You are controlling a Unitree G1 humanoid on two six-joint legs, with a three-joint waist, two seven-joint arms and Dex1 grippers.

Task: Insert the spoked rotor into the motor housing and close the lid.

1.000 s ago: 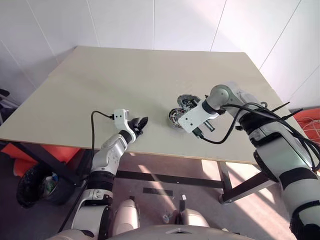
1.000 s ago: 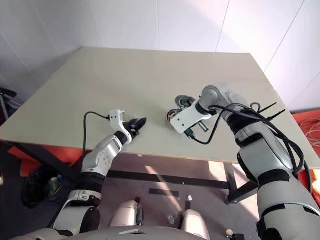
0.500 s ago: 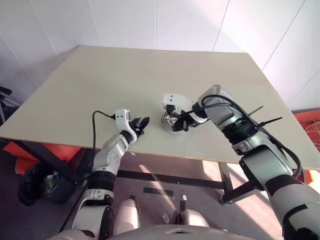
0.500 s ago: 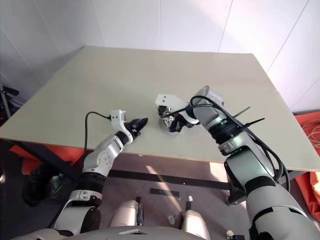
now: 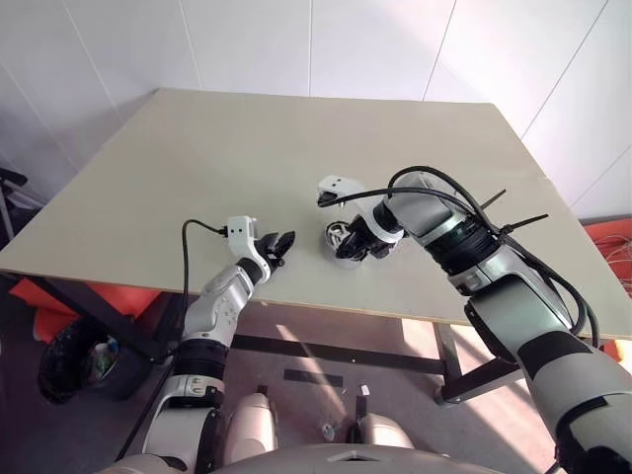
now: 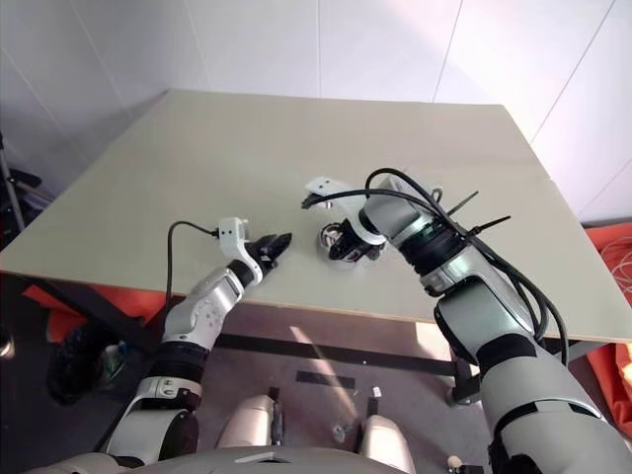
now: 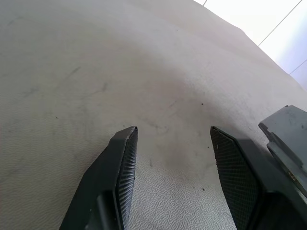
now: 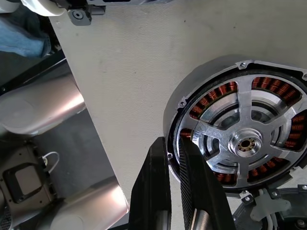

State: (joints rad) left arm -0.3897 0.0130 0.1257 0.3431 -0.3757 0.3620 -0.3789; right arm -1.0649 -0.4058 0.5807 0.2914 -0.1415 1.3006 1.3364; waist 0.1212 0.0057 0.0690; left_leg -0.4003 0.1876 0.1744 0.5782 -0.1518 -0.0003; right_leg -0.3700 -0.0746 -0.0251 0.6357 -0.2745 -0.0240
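The right pincer is clenched on the rim of the housing, the rotor seated inside; the left pincer hangs released over the bench.

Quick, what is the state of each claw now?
Left claw: open, empty, over the table.
Right claw: closed, holding the edge of the motor housing.

Beige table, bare surface faintly scuffed, stands against white panelled walls. Dark bin sits on grey floor at near left. Orange item lies at right edge.
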